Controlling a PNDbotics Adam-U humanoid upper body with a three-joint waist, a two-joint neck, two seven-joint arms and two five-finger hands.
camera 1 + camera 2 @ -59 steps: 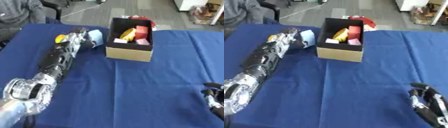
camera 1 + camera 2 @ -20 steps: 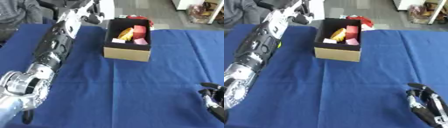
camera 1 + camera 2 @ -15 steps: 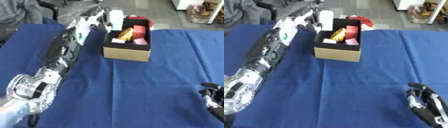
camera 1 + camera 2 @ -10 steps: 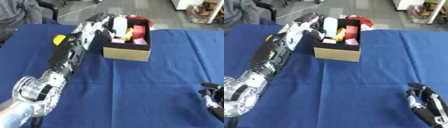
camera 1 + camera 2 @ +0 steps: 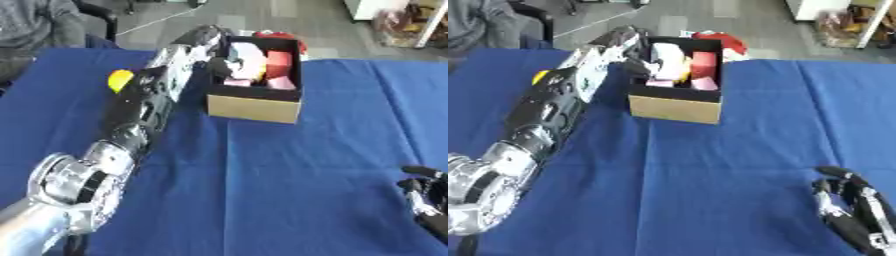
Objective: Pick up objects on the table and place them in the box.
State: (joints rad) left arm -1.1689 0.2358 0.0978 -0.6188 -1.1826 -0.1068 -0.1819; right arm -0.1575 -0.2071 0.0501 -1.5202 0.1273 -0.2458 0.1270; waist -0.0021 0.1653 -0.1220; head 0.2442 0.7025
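- Reaching across the table (image 5: 289, 190), our left hand (image 5: 208, 47) sits at the near-left rim of the box (image 5: 255, 106), with our long black and silver arm stretching back to the lower left corner.
- We see the left fingers (image 5: 220, 64) letting go of a pale, whitish object (image 5: 241, 56), which is just inside the box opening, right beside the fingertips.
- Beyond those fingers, deeper in the box, lie a yellow item (image 5: 682, 70), a red block (image 5: 279, 64) and a pink piece (image 5: 282, 85); we cannot make out what they are.
- Past the far rim of the box, further from the fingers, a red thing (image 5: 719, 41) lies touching or just behind the box wall; we cannot tell which.
- On the other side of our left arm, away from the box, a small yellow object (image 5: 119, 80) rests on the blue cloth of the table, partly hidden by the arm.
- Our right hand (image 5: 849, 207) rests idle at the lower right corner, well apart from the box, its fingers relaxed, slightly spread, and holding nothing.
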